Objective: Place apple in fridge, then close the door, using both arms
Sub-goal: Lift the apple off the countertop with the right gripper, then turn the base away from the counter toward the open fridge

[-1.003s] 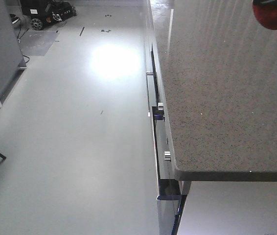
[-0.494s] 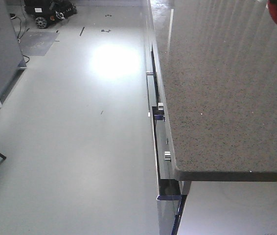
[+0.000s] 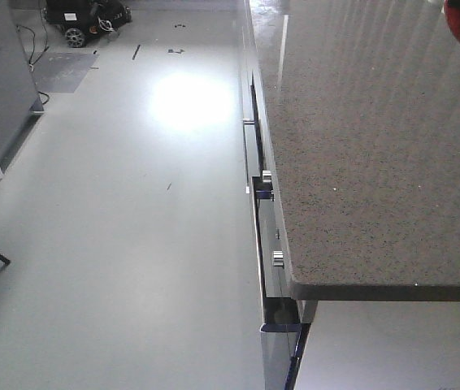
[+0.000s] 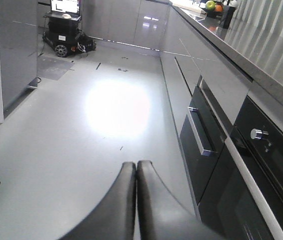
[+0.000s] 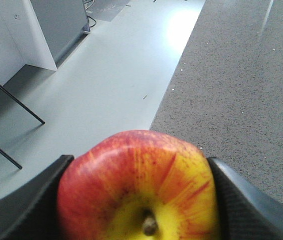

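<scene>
Apple clamped in my right gripper — left gripper empty.
Front view: apple at top right edge, over the speckled counter. Left wrist: my fingers pressed together above grey floor. Right wrist: both pads grip the apple's sides — stem toward camera.

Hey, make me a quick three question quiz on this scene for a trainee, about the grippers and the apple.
1. True or false: the left gripper is shut and empty.
2. Which holds the apple? A: left gripper. B: right gripper. C: neither.
3. Fill in: in the right wrist view, the apple's yellow patch surrounds its ____.
Key: 1 true; 2 B; 3 stem.
</scene>
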